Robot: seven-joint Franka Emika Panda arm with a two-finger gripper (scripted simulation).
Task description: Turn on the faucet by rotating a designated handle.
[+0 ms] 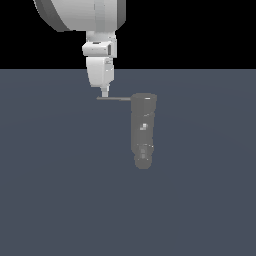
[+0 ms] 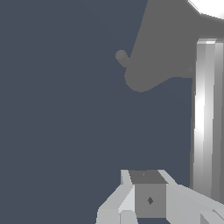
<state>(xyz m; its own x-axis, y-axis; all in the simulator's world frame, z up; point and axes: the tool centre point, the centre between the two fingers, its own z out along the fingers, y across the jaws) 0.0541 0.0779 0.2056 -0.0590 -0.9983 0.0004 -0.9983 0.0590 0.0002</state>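
Closest to the wrist camera are the white, blocky fingers of the tool (image 2: 148, 199), with the thin straight grey rod handle (image 2: 205, 118) running past just beside them as a bright glossy bar. That handle (image 1: 114, 99) projects sideways from the top of the grey glossy cylindrical faucet (image 1: 143, 131), pointing toward the exterior view's left, its long axis level and crosswise to the faucet body. The tool (image 1: 104, 93) hangs directly over the handle's free end, its tip at or just above the rod; actual contact cannot be judged. Whether its fingers are apart or together cannot be told from either view. The faucet body lies off to the tool's side, beyond the rod's root, on the plain dark blue-grey bench (image 1: 200, 200). Pushing sideways on the rod's outer end looks like the coming move.
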